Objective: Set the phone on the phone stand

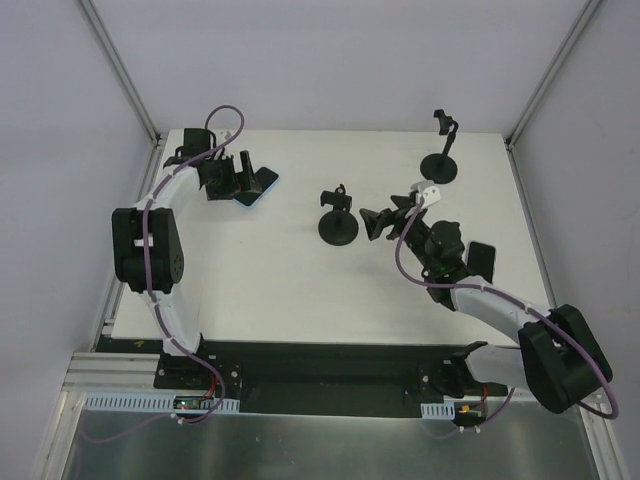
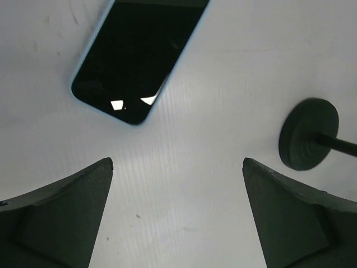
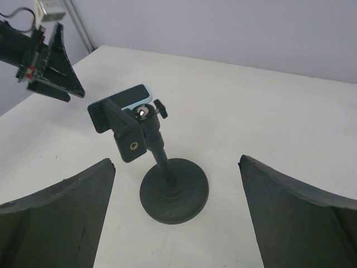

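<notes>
The phone [image 1: 263, 184], black screen in a light-blue case, lies flat on the white table at the back left; it also shows in the left wrist view [image 2: 136, 56]. My left gripper [image 1: 243, 178] is open and empty just short of it, its fingertips [image 2: 83, 195] apart from the phone. A black phone stand [image 1: 338, 218] with a round base and a clamp head stands mid-table. My right gripper [image 1: 372, 225] is open and empty right of it, and the stand [image 3: 170, 184] sits ahead between its jaws, untouched.
A second, taller black stand [image 1: 441, 152] stands at the back right. The middle stand's base [image 2: 308, 141] shows at the right of the left wrist view. The left gripper [image 3: 47, 61] shows far off in the right wrist view. White walls close in the table.
</notes>
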